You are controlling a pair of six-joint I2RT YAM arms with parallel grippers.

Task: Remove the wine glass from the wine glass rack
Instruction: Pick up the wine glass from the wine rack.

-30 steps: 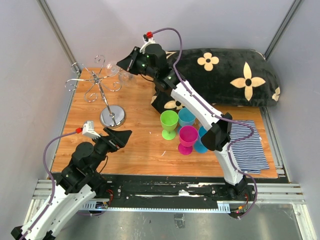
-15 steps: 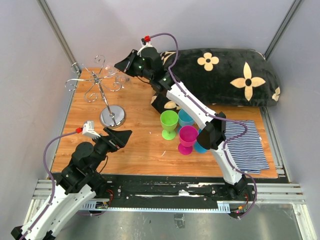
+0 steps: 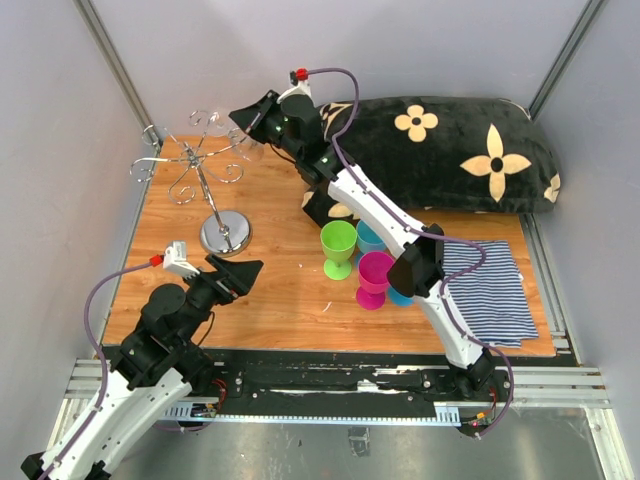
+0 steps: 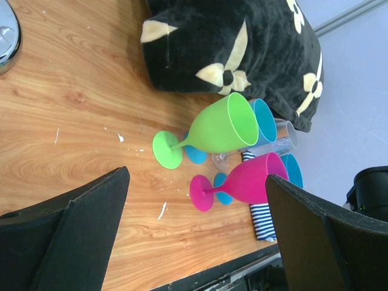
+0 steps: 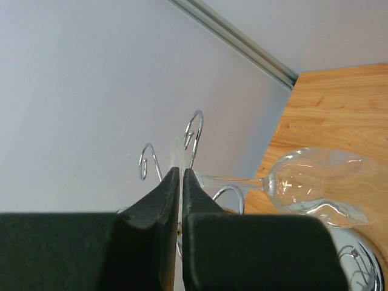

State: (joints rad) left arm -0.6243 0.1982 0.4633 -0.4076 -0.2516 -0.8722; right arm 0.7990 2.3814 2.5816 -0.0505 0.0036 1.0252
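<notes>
Right claw (image 5: 181,174) is clenched, and we judge it to be pinching the thin foot of the clear stemmed wine glass (image 5: 315,188). The stem runs straight out from the closed fingertips to the bowl. The glass hangs bowl-down among the curled hooks of the thin silver wire wine glass rack (image 3: 203,180), at the far left of the wooden surface (image 3: 280,290).

Left claw (image 3: 243,270) stands released, jaws wide with nothing between them, well apart from the rack at the near left.

We judge the step in hand to be drawing the glass clear of its hook. We recommend sliding the foot out along the open end of the hook rather than pulling it upward against the wire. The pinch on so thin an edge must hold steady, since the bowl can swing. The rack looks light, and a snagged foot could tip it on its round chrome base (image 3: 225,233).

At the middle of the surface stand a green plastic goblet (image 3: 338,243), a magenta plastic goblet (image 3: 376,272) and two blue plastic goblets (image 3: 373,232). A clear glass (image 4: 285,136) stands among them. All appear empty, though we cannot see fully into the blue ones.
</notes>
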